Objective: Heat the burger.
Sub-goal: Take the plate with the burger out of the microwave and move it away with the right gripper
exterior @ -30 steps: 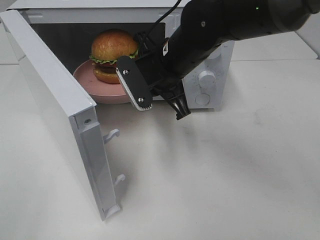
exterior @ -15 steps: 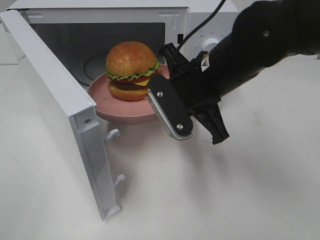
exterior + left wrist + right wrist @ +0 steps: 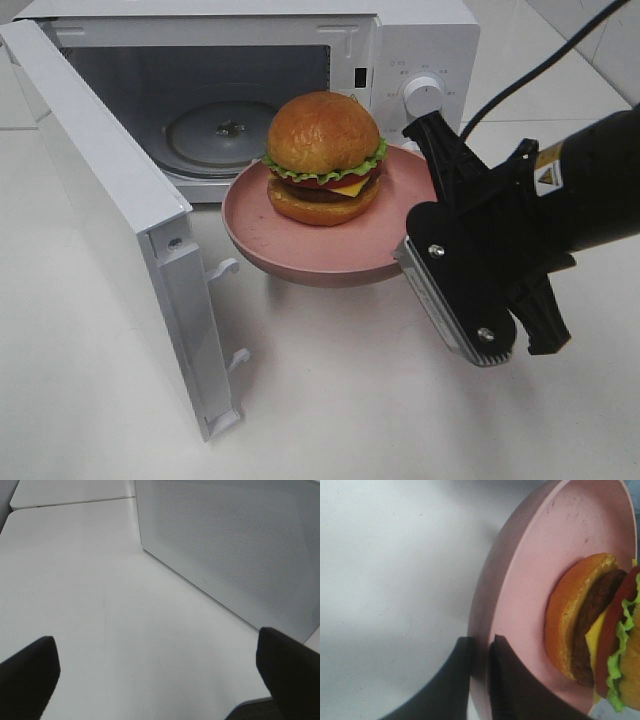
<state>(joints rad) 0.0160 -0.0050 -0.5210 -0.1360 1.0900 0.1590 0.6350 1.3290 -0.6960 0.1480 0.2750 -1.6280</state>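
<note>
We see the right gripper point(image 3: 479, 677) clamped on the rim of the round pink plate point(image 3: 300, 250), held outside the open white microwave point(image 3: 400, 40). The glossy-bunned burger point(image 3: 323, 158) sits mid-plate, apart from the fingers point(image 3: 502, 680). The left gripper point(image 3: 160, 670) stands spread wide, empty.

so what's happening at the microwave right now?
The right gripper is shut on the rim of the pink plate, holding it in the air just in front of the microwave, with the burger sitting on it. The microwave door is swung wide open and the glass turntable inside is bare. The left gripper is open, off beside the door, holding nothing.
</note>
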